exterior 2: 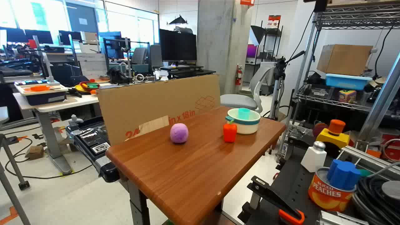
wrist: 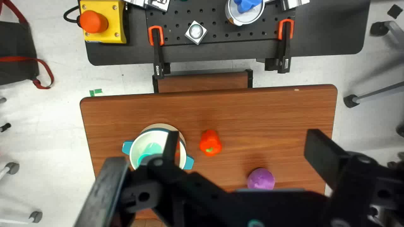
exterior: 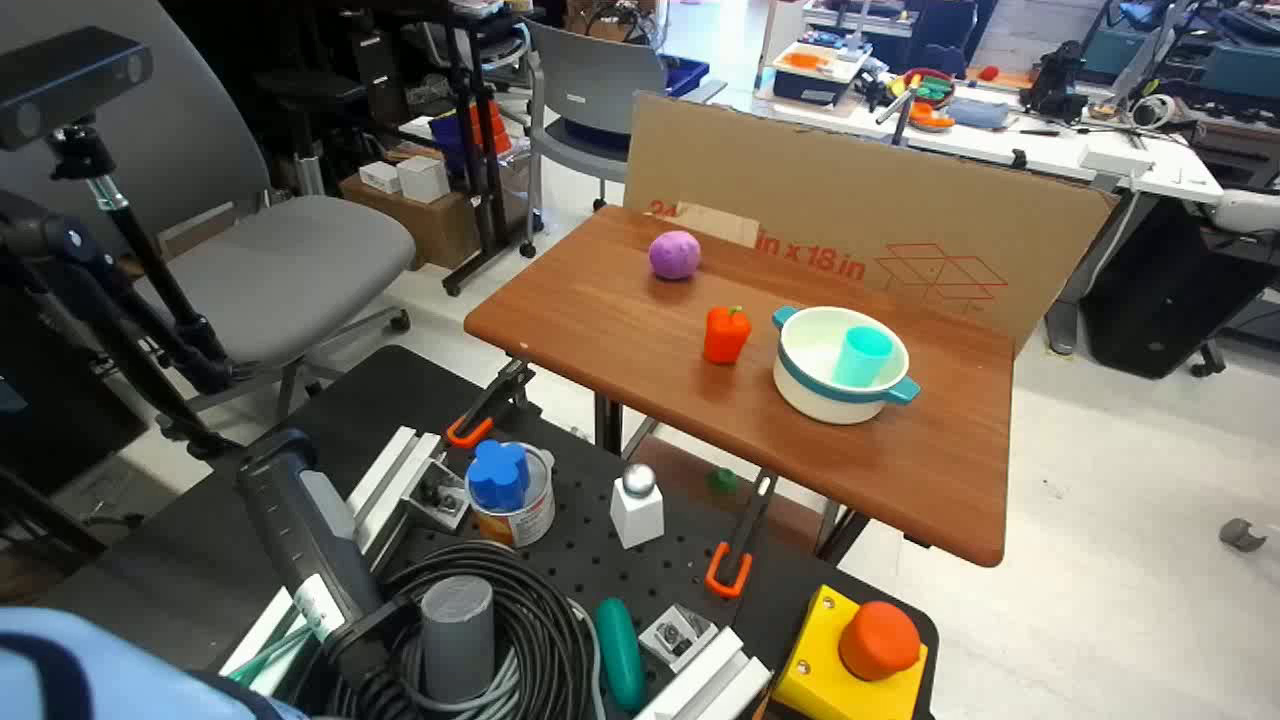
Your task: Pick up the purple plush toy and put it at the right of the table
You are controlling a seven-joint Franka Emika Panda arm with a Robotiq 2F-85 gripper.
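The purple plush toy is a small round ball that rests on the brown wooden table (exterior: 600, 310). It shows in both exterior views (exterior: 675, 255) (exterior 2: 179, 133), near the cardboard sheet. In the wrist view the purple plush toy (wrist: 261, 179) lies low in the picture, its lower edge cut off by the gripper body. My gripper (wrist: 243, 146) shows only in the wrist view. Its two black fingers are wide apart with nothing between them. It is high above the table (wrist: 258, 113), looking down on it.
An orange pepper (exterior: 727, 335) stands beside a white pot (exterior: 825, 405) with teal handles and a teal cup (exterior: 865, 355) inside. A cardboard sheet (exterior 2: 150, 100) stands along one long table edge. A black bench with clamps, a can (exterior 2: 328, 195) and a yellow button box (wrist: 102, 22) adjoins the opposite side.
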